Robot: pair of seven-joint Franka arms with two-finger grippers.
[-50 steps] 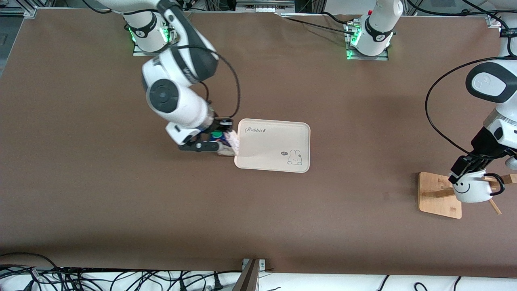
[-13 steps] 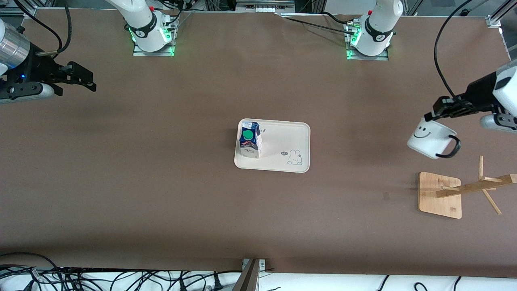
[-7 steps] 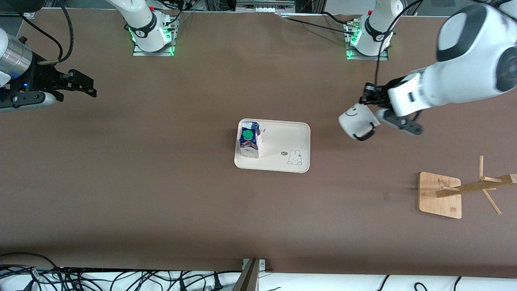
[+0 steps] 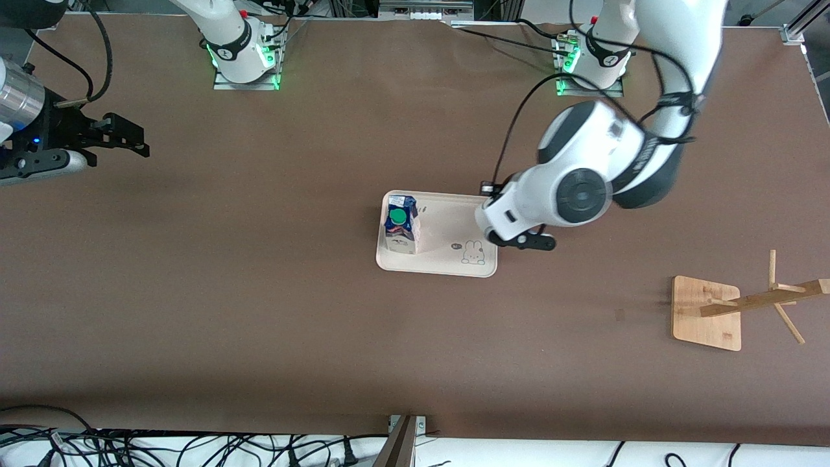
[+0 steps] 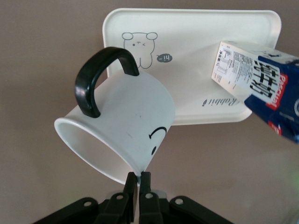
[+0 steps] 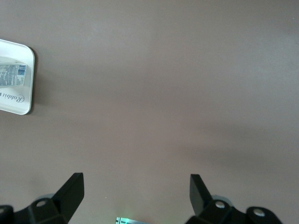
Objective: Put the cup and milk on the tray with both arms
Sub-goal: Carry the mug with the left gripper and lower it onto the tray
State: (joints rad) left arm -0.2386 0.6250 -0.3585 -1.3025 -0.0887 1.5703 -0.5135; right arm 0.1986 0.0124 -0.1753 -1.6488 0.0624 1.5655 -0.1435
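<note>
**A:** Where is everything on the tabletop [image 4: 259,311] right now?

**B:** The tray [image 4: 441,220] lies in the middle. The milk [image 4: 401,228] already stands on it, at the end toward the right arm. The end with the rabbit drawing is bare.

**A:** And your arms?

**B:** Your left arm [image 4: 577,188] reaches over the tray's edge at the rabbit end. It hides the cup from the high camera. Your right gripper [image 4: 123,136] waits over the tabletop at the right arm's end, with its fingers [image 6: 72,186] wide apart and nothing in them.

**A:** So where is the cup [image 5: 126,126]?

**B:** It is up in the air in your left gripper [image 5: 138,179]. The fingers are clamped on its rim. It hangs tilted, mouth to the side, over the tray's rabbit corner and the tabletop just beside it.

**A:** How do I put it down well?

**B:** I think you should move it over the bare part of the tray and stay away from the milk. Turn the cup so its bottom faces down. Go down slowly. Let go only when the bottom sits flat.
</note>
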